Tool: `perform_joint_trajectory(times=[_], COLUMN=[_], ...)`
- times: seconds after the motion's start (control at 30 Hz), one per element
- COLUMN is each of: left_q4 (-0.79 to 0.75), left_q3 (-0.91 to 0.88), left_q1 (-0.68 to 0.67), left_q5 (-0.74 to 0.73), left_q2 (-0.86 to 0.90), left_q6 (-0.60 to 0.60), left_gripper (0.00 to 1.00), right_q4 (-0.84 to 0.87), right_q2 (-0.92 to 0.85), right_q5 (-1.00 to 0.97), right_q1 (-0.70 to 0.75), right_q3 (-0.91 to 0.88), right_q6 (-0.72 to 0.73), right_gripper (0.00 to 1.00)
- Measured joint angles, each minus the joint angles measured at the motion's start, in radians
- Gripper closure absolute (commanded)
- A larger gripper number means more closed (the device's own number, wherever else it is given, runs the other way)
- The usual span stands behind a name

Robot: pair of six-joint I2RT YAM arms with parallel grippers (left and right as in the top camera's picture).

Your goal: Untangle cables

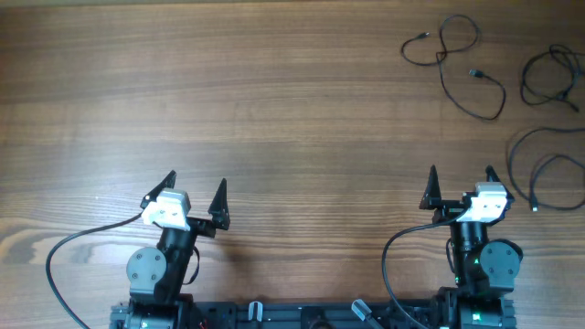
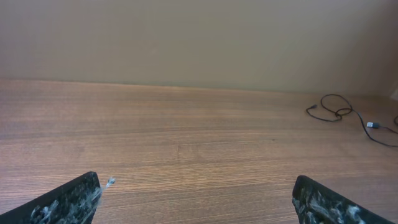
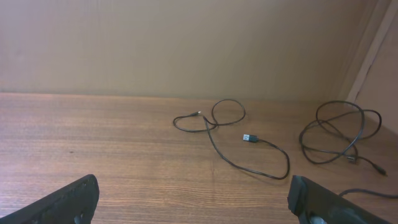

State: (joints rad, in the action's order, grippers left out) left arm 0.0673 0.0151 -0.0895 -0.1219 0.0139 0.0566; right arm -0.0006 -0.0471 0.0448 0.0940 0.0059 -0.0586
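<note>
Three thin black cables lie apart as loose loops at the table's far right: one (image 1: 474, 73) farthest back, a second (image 1: 527, 80) by the right edge, a third (image 1: 510, 164) nearer the front. My left gripper (image 1: 196, 178) stands open over bare wood at the front left, far from them. My right gripper (image 1: 462, 171) is open too, with the third cable just to its right. The right wrist view shows the first cable (image 3: 249, 137) ahead, the second (image 3: 351, 158) to the right, and nothing between my right gripper's (image 3: 194, 180) fingers. My left gripper (image 2: 196, 180) holds nothing either.
The wooden table (image 1: 228, 100) stretches wide to the left and centre. A beige wall (image 3: 186, 43) rises behind the far edge. The arms' own thicker black leads (image 1: 55, 265) curl near the bases along the front edge.
</note>
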Motion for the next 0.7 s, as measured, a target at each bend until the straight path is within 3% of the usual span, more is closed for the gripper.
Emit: perform_joint_trajectory(times=[0.7], left_q4=[0.0], left_q3=[0.0], left_q1=[0.0], left_q5=[0.0], left_q2=[0.0], left_q6=[0.0], left_gripper=[0.0], right_q4=[0.0], right_q2=[0.028], right_q5=[0.0], right_q1=[0.0], right_q3=[0.0], right_q6=[0.0], right_gripper=[0.0])
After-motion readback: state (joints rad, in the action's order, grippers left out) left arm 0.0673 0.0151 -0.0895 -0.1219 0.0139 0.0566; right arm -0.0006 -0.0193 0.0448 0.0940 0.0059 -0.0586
